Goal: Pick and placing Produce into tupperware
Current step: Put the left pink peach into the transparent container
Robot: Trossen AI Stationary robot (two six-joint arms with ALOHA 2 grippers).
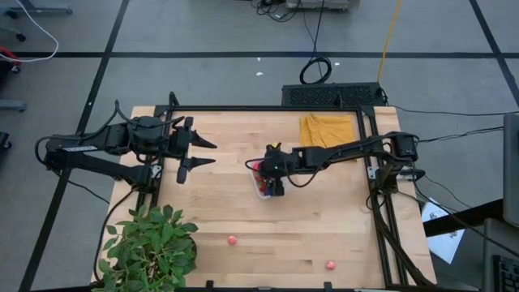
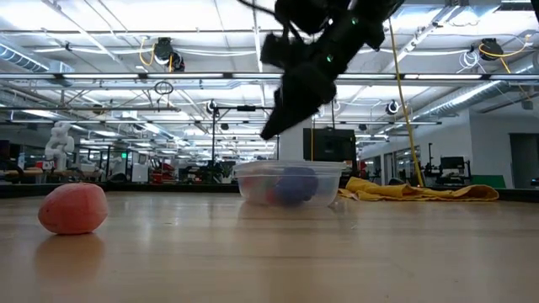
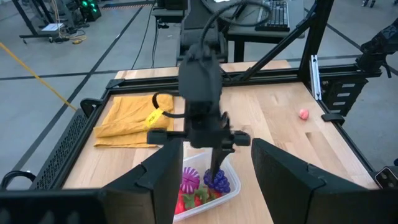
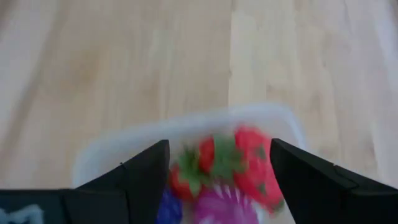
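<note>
Your right gripper (image 1: 274, 185) hangs right over the tupperware (image 1: 261, 188) at mid-table, fingers spread wide with nothing between them. Inside the box you've got strawberries (image 4: 239, 160), the purple grape bunch (image 3: 217, 181) and the spiky magenta fruit (image 3: 189, 180). Two small pink pieces still sit out on the bare wood: one (image 1: 233, 241) near the potted plant (image 1: 150, 247), the other (image 1: 330, 264) toward the front edge. Your left gripper (image 1: 193, 154) waits open, well off to the side. Watch the exit: the light container could tip or skid if a finger clips its rim on the way up. Those loose pieces look round, so a sloppy pinch may roll them off the table.
</note>
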